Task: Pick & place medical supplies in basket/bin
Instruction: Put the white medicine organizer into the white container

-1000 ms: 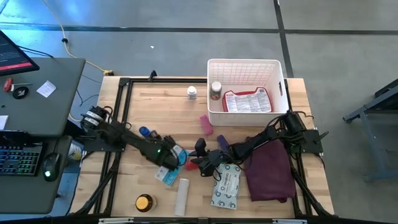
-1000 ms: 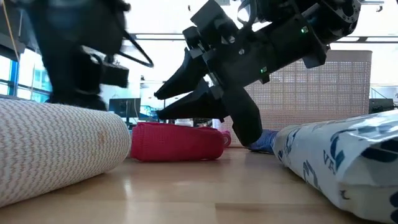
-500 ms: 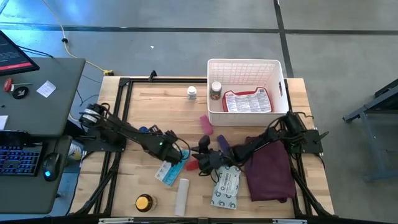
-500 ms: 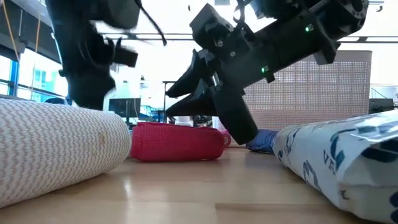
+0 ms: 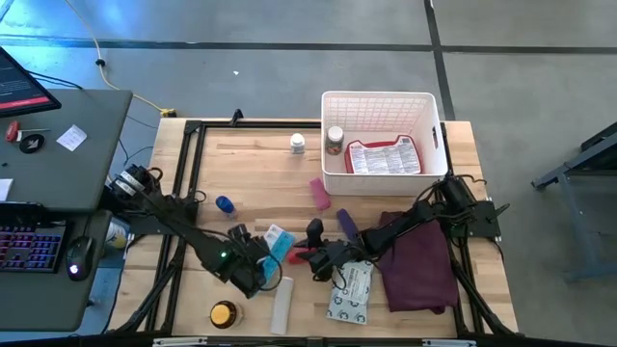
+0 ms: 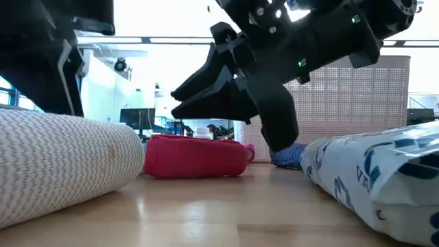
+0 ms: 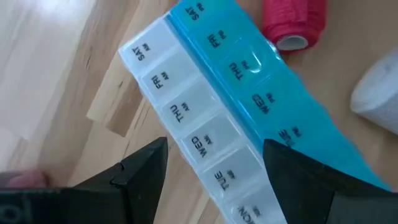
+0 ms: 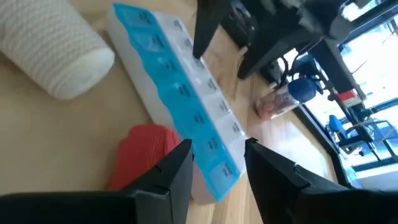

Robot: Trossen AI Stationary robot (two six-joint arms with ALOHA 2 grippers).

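Observation:
A blue and white pill strip (image 5: 275, 243) lies flat on the table, with a red roll (image 5: 299, 255) beside it. My left gripper (image 5: 258, 273) is open at the strip's near end; in its wrist view the left gripper (image 7: 214, 149) has one finger beside the pill strip's white edge and the other over its blue half, and no touch shows. My right gripper (image 5: 318, 258) is open just right of the red roll. In its wrist view the right gripper (image 8: 219, 146) looks along the pill strip (image 8: 180, 93) and over the red roll (image 8: 146, 155). The white basket (image 5: 429, 116) stands at the far right.
A white roll (image 5: 281, 301), an orange-lidded tin (image 5: 224, 313) and a grey-white packet (image 5: 349, 289) lie near the near edge. The maroon cloth (image 5: 419, 260) lies under my right arm. A pink tube (image 5: 320, 193), a purple tube (image 5: 345, 222) and small bottles (image 5: 297, 143) lie farther off.
My left gripper has swung away from above the pill strip toward the table's near edge and now faces the strip's near end. My right gripper has shifted slightly toward the near edge and stays by the red roll.

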